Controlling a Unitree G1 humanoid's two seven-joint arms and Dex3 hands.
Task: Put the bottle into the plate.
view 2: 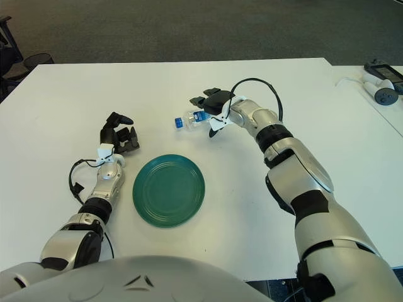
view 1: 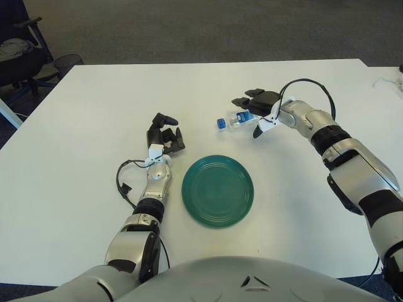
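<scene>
Here's the white table [view 1: 75, 189] seen from above, and the action is all near the middle, where the right hand [view 1: 257, 104] reaches in over the bottle [view 1: 234, 120]. The dark fingers [view 1: 247, 99] are spread above the bottle's body, with the white thumb piece coming down on its near-right side, so the hand brackets the bottle; whether it has a true pinch on it cannot be told from here. The bottle itself is a small clear one with a blue cap [view 1: 221, 123] and a blue label, lying on its side (cap pointing left), its capped end sticking out from under the hand. It sits on the table beyond the plate [view 1: 218, 191], clearly apart from it and not inside it. That plate is a round teal-green dish with concentric ridges, lying flat on the near middle of the table with nothing on it. Over on the left, the left hand [view 1: 165, 137] shows just beside the plate's far-left edge, palm turned to the right, its black fingers curled loosely inward and holding nothing, with a thin black cable looping off the wrist. Beyond the table's far-left corner, an office chair [view 1: 19, 53] stands on the grey carpet.
</scene>
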